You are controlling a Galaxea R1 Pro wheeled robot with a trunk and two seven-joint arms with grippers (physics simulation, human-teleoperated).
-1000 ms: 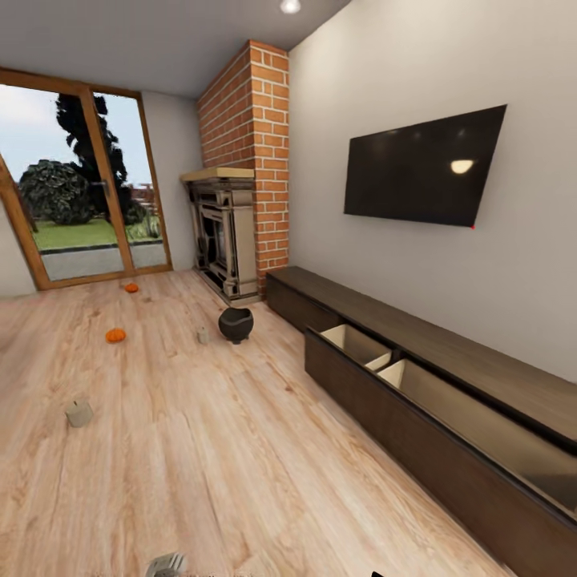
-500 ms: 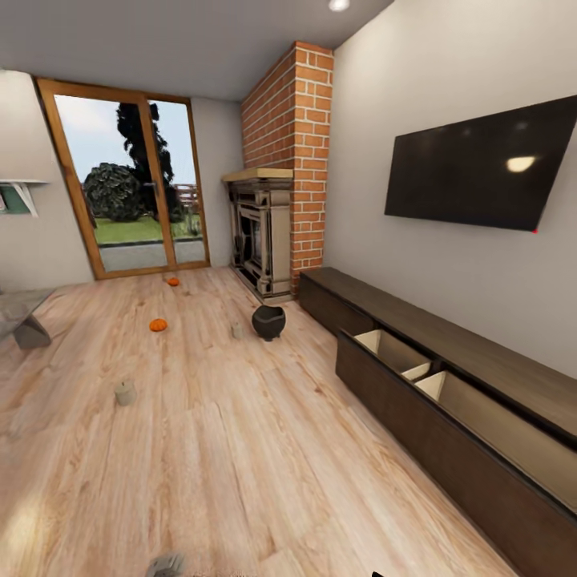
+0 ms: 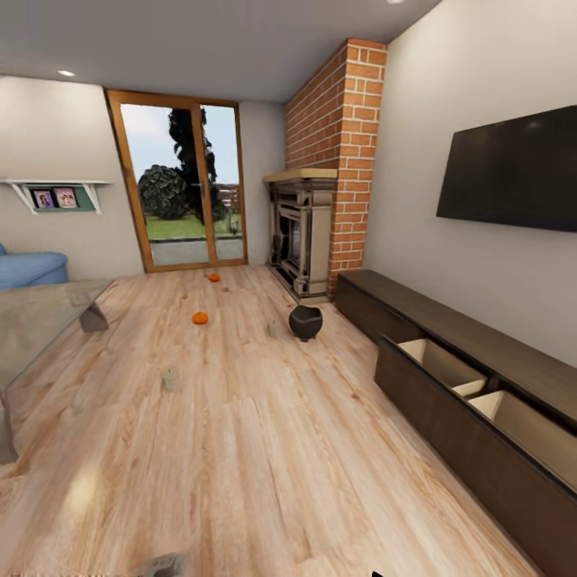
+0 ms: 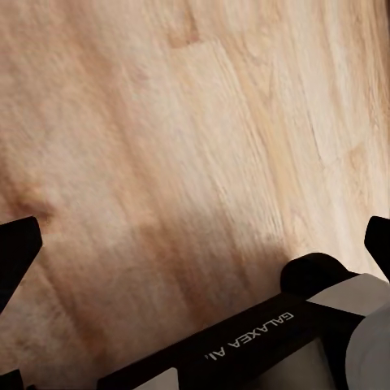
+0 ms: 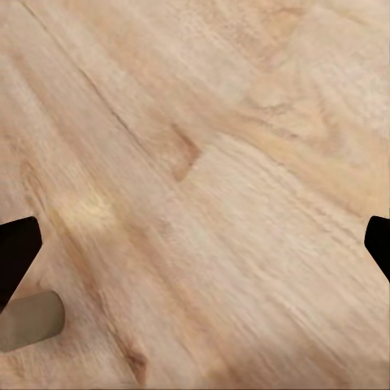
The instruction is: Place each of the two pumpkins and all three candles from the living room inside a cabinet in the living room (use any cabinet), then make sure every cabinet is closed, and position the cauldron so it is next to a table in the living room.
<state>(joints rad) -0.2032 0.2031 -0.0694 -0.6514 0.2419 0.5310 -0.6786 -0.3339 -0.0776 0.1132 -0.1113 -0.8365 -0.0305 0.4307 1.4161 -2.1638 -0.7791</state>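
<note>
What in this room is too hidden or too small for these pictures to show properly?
- Head view: the long dark-brown wooden cabinet is cut off by the right edge.
- Head view: the glass table is cut by the left edge.
- Right wrist view: a cream stubby candle is partly behind a black fingertip.

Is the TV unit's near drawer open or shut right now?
Open. The drawer of the TV unit is pulled out over the floor, and its pale, empty-looking compartments show from above.
</note>
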